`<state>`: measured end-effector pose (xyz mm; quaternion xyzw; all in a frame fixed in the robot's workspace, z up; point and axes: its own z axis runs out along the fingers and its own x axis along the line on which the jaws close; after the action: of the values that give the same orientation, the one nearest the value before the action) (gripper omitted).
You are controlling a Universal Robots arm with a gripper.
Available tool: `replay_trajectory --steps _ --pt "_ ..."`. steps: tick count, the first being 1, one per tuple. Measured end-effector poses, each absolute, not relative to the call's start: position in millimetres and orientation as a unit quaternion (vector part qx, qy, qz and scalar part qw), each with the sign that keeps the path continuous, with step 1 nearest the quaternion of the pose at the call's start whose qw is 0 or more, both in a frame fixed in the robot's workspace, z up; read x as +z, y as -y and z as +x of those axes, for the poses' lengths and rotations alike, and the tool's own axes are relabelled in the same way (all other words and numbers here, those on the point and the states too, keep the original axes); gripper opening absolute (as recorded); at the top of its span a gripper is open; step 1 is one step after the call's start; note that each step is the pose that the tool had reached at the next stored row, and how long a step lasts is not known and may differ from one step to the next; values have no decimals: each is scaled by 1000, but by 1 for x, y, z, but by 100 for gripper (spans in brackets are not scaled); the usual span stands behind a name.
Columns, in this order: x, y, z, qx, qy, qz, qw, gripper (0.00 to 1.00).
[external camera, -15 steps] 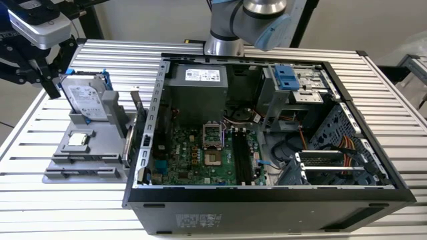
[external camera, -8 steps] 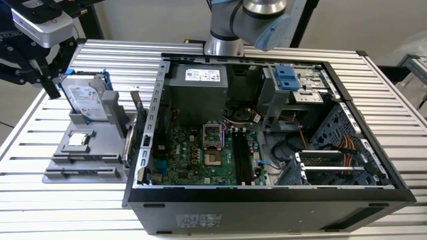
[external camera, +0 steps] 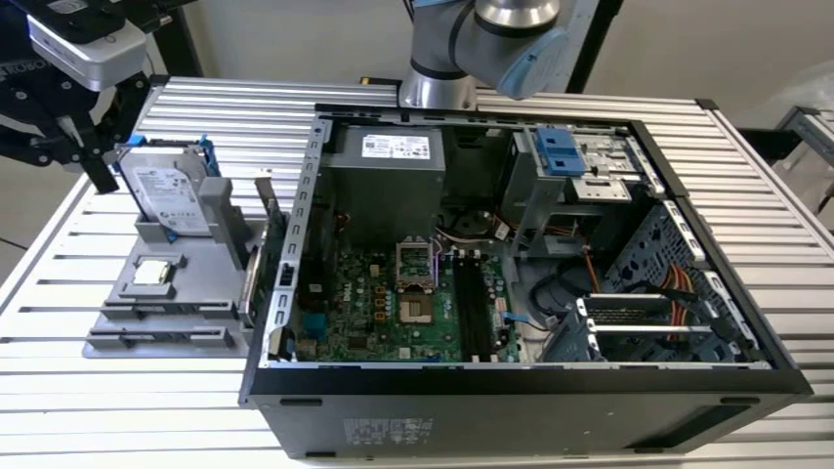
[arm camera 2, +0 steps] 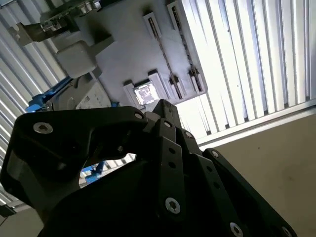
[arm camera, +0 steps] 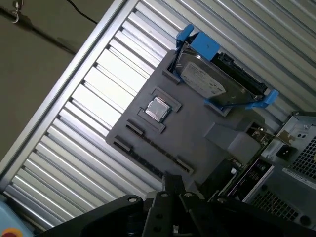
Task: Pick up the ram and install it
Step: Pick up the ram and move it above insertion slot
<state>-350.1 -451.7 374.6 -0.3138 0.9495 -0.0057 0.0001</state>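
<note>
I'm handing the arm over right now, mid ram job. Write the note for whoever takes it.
Gripper: raised at the exterior view's left of the hard drive, over the gray fixture; no ram seen in it.
Ram: seemingly the thin sticks standing in the two long, narrow holders at the fixture's front; not certain.
Done: nothing that shows.
Left: the pick-up, then seating in the motherboard slots.

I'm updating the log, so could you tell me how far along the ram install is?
Done: nothing visibly; the motherboard's black slots look unfilled. In hand: the gripper hangs beside the hard drive, above the grey holder. Left: pickup and seating both.
</note>
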Motion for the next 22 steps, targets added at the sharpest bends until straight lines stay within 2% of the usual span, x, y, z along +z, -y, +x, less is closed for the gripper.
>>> replay_trajectory --steps 22 --pt "375 452 -351 -13 -926 -377 -2 0"
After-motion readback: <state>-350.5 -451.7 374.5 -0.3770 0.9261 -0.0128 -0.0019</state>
